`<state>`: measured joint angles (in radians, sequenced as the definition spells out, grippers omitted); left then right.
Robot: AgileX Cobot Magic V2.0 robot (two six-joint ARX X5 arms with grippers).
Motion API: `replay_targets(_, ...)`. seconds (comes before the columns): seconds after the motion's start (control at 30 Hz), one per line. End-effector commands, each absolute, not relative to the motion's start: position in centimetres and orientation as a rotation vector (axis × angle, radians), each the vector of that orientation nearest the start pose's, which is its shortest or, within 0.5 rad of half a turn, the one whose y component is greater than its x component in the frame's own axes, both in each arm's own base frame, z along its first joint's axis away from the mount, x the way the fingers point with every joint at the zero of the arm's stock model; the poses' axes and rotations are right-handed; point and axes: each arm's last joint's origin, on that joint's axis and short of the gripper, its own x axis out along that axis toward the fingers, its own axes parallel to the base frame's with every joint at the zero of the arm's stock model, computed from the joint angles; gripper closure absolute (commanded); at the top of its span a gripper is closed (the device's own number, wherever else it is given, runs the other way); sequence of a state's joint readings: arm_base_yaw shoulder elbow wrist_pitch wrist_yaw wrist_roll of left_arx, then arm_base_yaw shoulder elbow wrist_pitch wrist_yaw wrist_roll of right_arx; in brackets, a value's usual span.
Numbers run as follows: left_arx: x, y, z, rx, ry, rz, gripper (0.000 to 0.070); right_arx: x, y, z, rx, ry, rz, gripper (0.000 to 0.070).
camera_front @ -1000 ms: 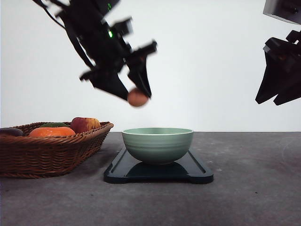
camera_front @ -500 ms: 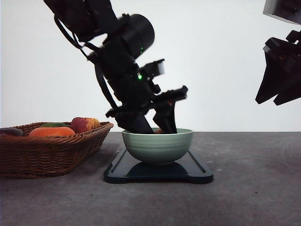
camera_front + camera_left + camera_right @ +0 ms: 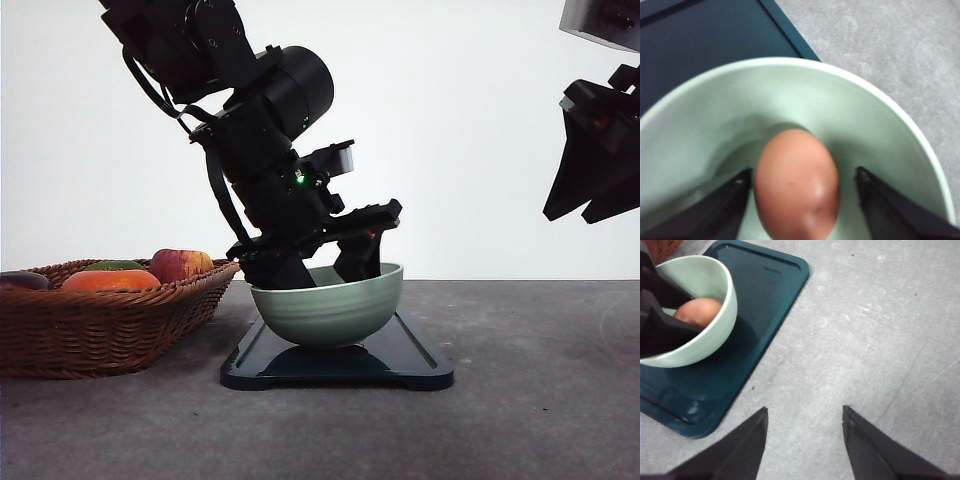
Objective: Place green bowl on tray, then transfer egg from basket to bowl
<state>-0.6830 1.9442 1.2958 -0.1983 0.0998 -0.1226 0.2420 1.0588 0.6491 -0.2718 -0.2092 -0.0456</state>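
Your left arm slants down steeply from the upper left into the green bowl (image 3: 325, 305), which sits tipped on the tray (image 3: 415, 360) with its basket-side rim lower. The left gripper (image 3: 801, 210) has its fingers (image 3: 725, 205) spread, gaps showing either side of the egg (image 3: 796, 182) in the bowl. Your right gripper (image 3: 805, 450) hovers spread above the bare table (image 3: 880, 340), holding nothing.

Grey table (image 3: 540, 400), tray (image 3: 420, 365), basket (image 3: 100, 330)
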Motion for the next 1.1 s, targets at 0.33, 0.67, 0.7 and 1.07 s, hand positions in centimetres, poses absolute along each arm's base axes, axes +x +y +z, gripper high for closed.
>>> replay_targets(0.33,33.4,-27.1,23.5,0.162,0.933,-0.661,0.0227,20.9,5.9,23.3,-0.054,0.667,0.454,0.0413)
replay_targets(0.67,33.6,-21.6,27.2,0.139,0.946,-0.570,0.0233,20.9,5.9,23.2,-0.055,0.671,0.454,0.0413)
replay_targets(0.7,33.4,-20.9,27.2,0.133,0.949,-0.557,0.0233,20.9,5.9,23.2,-0.055,0.671,0.454,0.0413)
replay_targets(1.07,26.2,-12.8,25.7,0.063,0.848,-0.473,0.0233,20.9,5.9,23.3,-0.054,0.670,0.454,0.0413)
